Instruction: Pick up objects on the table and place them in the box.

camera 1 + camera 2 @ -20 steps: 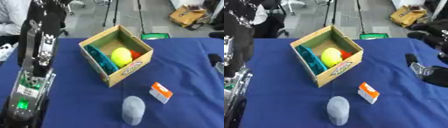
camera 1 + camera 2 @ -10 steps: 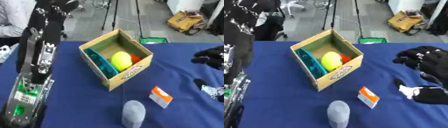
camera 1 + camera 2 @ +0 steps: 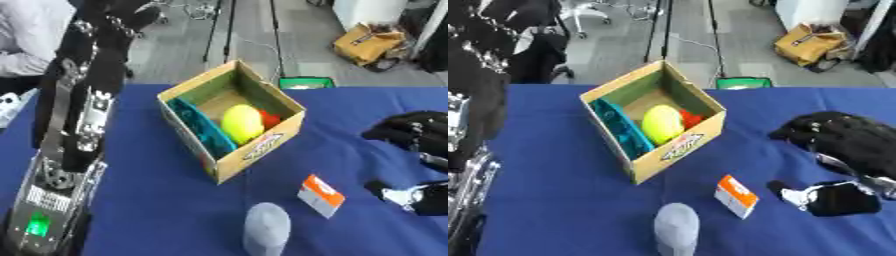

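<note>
Change since earlier: right hand [image 3: 846, 150] has come down at the right edge; a second ago less of it showed there. The camera has also tilted.
Right hand: black, above the blue table [image 3: 562, 165], fingers spread in a loose curl with the thumb below them, holding nothing.
Left hand: raised at the upper left of the frame; I cannot tell how its fingers stand. Its arm [image 3: 74, 130] fills the left side.
Box [image 3: 229, 125]: open cardboard, centre of the frame, set askew on the table.
Inside the box: a yellow rounded object [image 3: 241, 123], a red piece [image 3: 269, 119] beside it, a teal object [image 3: 199, 127] along the left wall.
Orange and white small box [image 3: 736, 196]: on the table at lower centre, just left of the right hand's thumb, apart from it.
Grey rounded object [image 3: 677, 230]: on the table at the bottom edge.
</note>
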Robot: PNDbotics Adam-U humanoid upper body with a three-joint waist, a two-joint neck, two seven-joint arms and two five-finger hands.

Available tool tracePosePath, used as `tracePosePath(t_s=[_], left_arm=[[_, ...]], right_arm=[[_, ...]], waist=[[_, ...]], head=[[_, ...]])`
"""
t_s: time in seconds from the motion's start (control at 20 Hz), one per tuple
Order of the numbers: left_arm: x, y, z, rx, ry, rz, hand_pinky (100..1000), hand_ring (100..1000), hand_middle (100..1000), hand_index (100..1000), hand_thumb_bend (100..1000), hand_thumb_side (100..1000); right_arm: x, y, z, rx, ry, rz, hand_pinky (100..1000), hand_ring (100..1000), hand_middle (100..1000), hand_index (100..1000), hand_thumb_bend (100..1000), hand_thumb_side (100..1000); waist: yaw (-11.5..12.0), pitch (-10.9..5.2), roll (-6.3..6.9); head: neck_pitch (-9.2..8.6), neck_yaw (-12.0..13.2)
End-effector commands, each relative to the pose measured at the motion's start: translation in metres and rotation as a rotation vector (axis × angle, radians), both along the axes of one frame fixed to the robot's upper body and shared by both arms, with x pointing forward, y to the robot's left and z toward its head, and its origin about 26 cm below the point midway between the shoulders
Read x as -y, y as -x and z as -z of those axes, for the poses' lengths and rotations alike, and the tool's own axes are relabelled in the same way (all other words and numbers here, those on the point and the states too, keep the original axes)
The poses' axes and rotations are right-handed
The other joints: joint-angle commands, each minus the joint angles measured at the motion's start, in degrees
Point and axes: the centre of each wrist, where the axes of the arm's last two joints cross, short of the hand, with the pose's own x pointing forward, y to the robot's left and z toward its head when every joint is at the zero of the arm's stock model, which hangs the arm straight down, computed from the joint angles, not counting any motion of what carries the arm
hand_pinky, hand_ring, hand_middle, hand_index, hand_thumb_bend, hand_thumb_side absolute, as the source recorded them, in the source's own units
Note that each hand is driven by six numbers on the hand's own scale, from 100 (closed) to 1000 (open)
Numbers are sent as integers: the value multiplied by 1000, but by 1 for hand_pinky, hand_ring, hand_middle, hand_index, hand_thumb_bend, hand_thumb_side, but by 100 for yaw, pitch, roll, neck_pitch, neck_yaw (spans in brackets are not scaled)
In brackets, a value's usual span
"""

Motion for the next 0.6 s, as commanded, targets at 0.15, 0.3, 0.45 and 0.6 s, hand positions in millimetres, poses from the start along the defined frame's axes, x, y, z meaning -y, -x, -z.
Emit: tracePosePath(t_s=[0.15, 0.3, 0.45, 0.6], left_arm=[[0, 2, -2, 4, -6, 4, 935, 959, 1000, 1000, 100, 810], [0, 2, 0, -8, -3, 3, 934, 960, 1000, 1000, 100, 812], [0, 2, 2, -18, -4, 2, 934, 960, 1000, 1000, 100, 814], [2, 2, 3, -26, -4, 7, 934, 960, 1000, 1000, 100, 813]], right_arm=[[-10, -9, 4, 28, -75, 38, 905, 939, 853, 956, 405, 910], [-19, -11, 11, 22, -151, 55, 906, 943, 848, 944, 402, 902], [-26, -14, 18, 6, -134, 53, 906, 942, 845, 944, 376, 898], [-31, -17, 24, -14, -100, 43, 903, 939, 842, 947, 344, 899]], waist=[[-54, -138, -25], [-97, -141, -29], [-143, -159, -53], [-161, -164, -65]], head=[[-49, -5], [-51, 26], [-54, 42], [-92, 18]])
